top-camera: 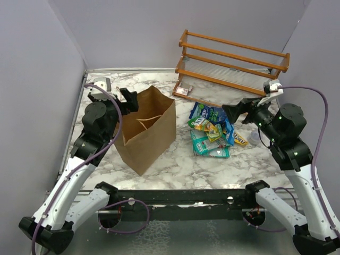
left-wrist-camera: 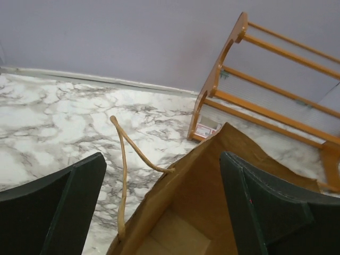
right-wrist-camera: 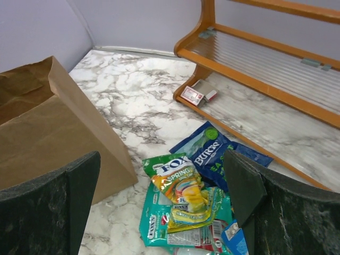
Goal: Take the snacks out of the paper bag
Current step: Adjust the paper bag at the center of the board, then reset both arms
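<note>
The brown paper bag (top-camera: 146, 130) stands upright on the marble table, mouth open. In the left wrist view its inside (left-wrist-camera: 180, 234) shows only bare paper at the bottom, and a loop handle (left-wrist-camera: 123, 159) hangs over the rim. My left gripper (top-camera: 129, 101) is open and empty above the bag's far left rim (left-wrist-camera: 162, 204). Several snacks (top-camera: 212, 133) lie in a pile on the table right of the bag: a blue packet (right-wrist-camera: 212, 154), a yellow-green one (right-wrist-camera: 180, 186) and a teal one (right-wrist-camera: 156, 226). My right gripper (top-camera: 234, 112) is open and empty above the pile (right-wrist-camera: 162, 207).
An orange wooden rack (top-camera: 234, 61) stands at the back right. A small pale box with a red mark (top-camera: 183, 90) lies at its left foot, also in the right wrist view (right-wrist-camera: 192, 95). Grey walls close the left and back sides.
</note>
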{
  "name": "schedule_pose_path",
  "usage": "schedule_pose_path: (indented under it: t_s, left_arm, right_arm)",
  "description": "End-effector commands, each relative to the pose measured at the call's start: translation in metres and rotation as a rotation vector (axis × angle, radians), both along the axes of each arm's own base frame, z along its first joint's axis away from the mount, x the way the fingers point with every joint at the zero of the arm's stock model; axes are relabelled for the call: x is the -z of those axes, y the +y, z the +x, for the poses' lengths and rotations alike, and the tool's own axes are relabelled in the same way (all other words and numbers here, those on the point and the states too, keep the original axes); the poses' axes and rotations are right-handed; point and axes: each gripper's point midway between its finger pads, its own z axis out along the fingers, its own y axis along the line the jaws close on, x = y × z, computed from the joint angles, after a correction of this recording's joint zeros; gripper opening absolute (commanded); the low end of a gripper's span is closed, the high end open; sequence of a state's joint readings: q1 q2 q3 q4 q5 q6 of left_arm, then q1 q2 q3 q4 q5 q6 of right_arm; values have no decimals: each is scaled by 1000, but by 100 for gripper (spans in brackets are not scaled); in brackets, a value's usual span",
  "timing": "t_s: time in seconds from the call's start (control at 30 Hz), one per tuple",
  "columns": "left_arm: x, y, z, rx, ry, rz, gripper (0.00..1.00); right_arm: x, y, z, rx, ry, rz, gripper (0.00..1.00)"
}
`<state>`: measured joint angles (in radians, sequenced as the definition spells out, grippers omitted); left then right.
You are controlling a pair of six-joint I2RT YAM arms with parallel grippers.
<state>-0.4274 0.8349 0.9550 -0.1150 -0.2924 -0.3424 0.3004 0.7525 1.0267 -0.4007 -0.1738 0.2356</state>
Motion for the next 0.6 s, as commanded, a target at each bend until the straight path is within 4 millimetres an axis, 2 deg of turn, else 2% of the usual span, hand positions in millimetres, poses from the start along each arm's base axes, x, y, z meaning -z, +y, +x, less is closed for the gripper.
schedule_pose_path:
  t_s: [0.0, 0.07, 0.2, 0.37, 0.47, 0.57]
  left_arm:
    - [-45, 20, -17, -58, -81, -3, 99]
    - [-65, 26, -25, -64, -120, 7, 99]
    - [-118, 43, -49, -94, -242, 18, 99]
    - [-180, 64, -81, -136, -416, 0, 99]
    - [-204, 70, -94, -143, -490, 7, 99]
    - [-213, 72, -101, -144, -533, 24, 99]
  right_arm:
    - [-28, -18, -2, 77, -81, -64, 99]
    - [-37, -27, -3, 118, -105, -85, 99]
    - [-60, -47, -9, 212, -163, -89, 99]
    - [-100, -68, -26, 301, -260, -56, 99]
    - [-129, -77, -40, 330, -332, -28, 99]
    - [-158, -80, -57, 325, -401, -6, 99]
